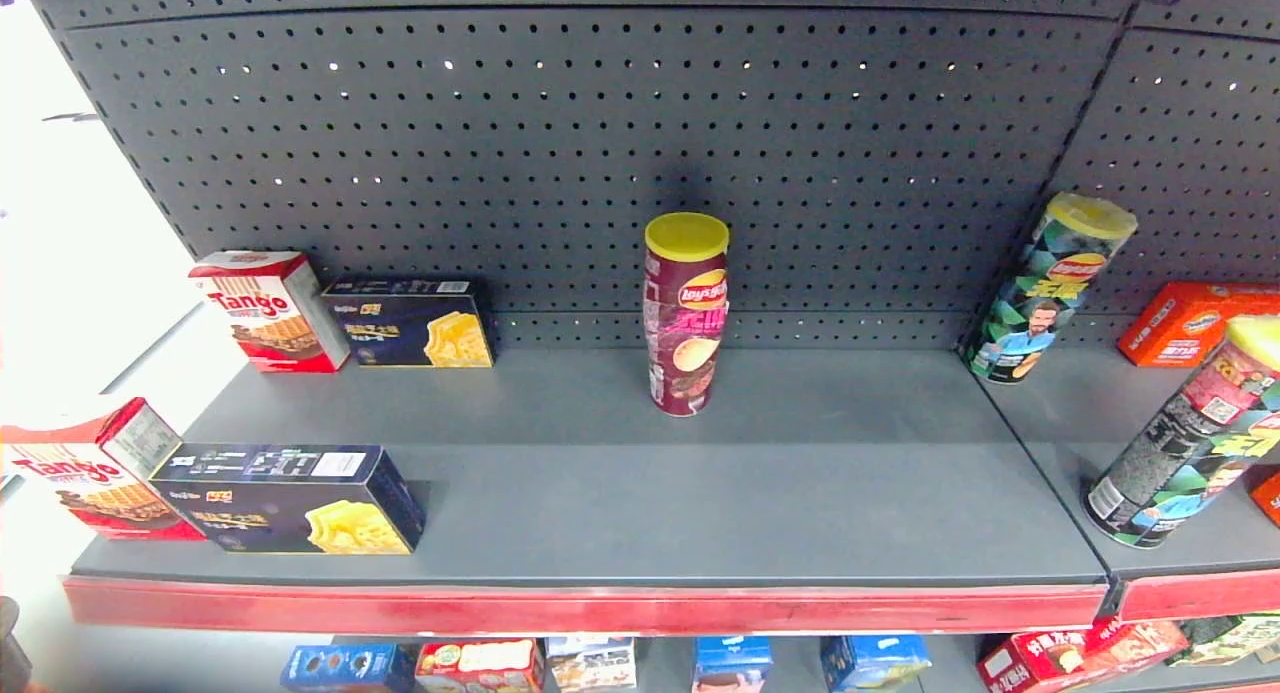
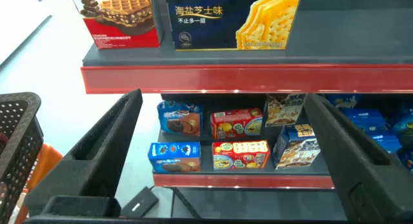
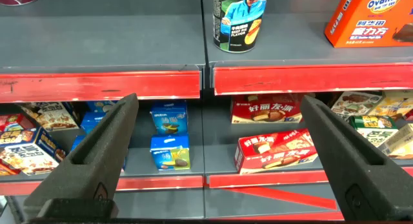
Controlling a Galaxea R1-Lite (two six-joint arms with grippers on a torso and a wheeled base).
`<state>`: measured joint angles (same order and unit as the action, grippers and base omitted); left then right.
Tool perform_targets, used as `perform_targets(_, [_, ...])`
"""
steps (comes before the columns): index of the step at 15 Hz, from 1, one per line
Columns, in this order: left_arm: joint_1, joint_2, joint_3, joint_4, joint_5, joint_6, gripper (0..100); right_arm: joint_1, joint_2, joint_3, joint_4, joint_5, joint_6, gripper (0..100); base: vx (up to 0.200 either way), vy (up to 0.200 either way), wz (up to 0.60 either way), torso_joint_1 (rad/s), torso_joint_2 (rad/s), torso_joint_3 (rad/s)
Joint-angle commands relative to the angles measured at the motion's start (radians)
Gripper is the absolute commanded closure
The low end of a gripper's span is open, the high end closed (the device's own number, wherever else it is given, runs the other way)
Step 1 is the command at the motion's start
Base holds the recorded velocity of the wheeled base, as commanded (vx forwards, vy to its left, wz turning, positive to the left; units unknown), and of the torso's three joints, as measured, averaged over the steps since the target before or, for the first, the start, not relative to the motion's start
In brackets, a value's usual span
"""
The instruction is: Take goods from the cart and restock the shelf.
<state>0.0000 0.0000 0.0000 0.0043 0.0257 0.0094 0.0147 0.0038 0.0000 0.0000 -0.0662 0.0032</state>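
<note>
While left end effector and right end effector gape empty, 1 maroon chip can, yellow lid, upright on shelf

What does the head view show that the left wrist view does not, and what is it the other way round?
The head view adds the maroon chip can standing upright at the middle of the shelf, the pegboard wall behind it, and green cans on the right section. The left wrist view adds the left gripper, open and empty, and a black basket lower than the shelf. Both share the red wafer box and the dark blue cracker box at the shelf's front left, and the red edge strip below them.
</note>
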Motion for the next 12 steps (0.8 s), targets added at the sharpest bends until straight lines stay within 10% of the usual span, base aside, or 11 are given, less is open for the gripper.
perform_targets(1, [0.000, 0.000, 0.000, 0.000, 0.000, 0.000, 0, 0.001, 0.001, 0.000, -0.002, 0.000, 0.000, 0, 0.000, 0.000, 0.00, 0.000, 0.00, 0.000])
perform_targets(12, [0.000, 0.000, 0.000, 0.000, -0.003, -0.011, 0, 0.001, 0.001, -0.002, 0.000, 0.000, 0.000, 0, 0.000, 0.000, 0.16, 0.000, 0.00, 0.000])
